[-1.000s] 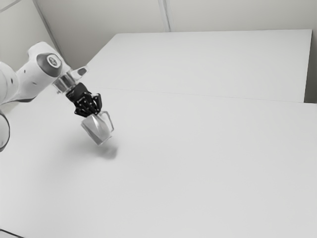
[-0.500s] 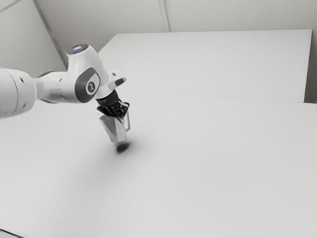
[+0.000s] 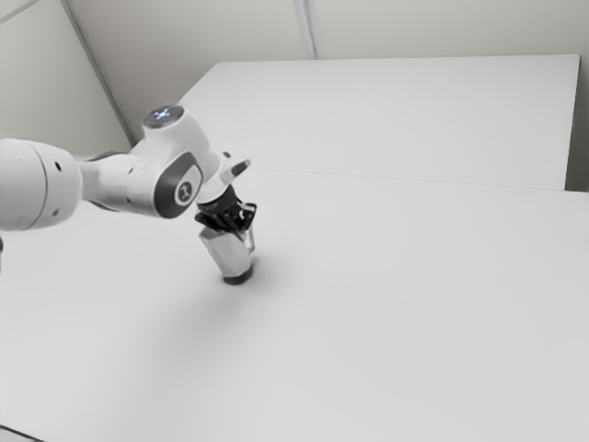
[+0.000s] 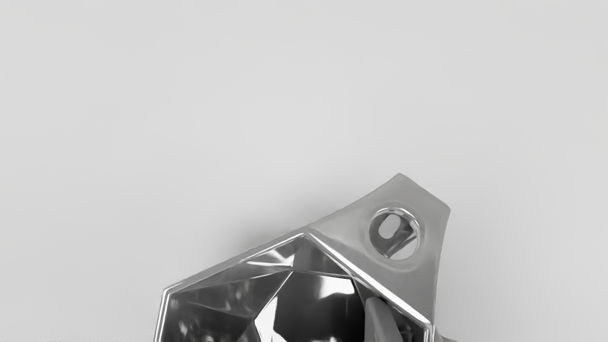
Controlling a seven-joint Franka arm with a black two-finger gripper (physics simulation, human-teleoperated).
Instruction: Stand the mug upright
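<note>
Wrist view and exterior view together put the fingers [image 4: 379, 323] clenched on the wall of the mug [image 3: 224, 250], one of them reaching in past the rim, the other seemingly pressed to the outside close to the handle [image 4: 430, 202]. The mug hangs below the hand, its mouth toward the gripper [image 3: 236, 227] and its base downward, leaning a little so that the mouth sits farther to the exterior view's left than the base. A dark shadow [image 3: 237, 278] lies right at the base; whether metal meets tabletop [image 3: 386, 322] cannot be told.

The step in hand looks to be the setting-down, with most of the turning done. Next the robot should take out the last lean, bring the base flat and only then let go. Opening too soon could let the mug rock or tip, and the inner finger could drag the rim as it lifts away.

Farther out, the white arm [image 3: 120, 184] comes in from the exterior view's left. Nothing visible stands in the way of the landing.
</note>
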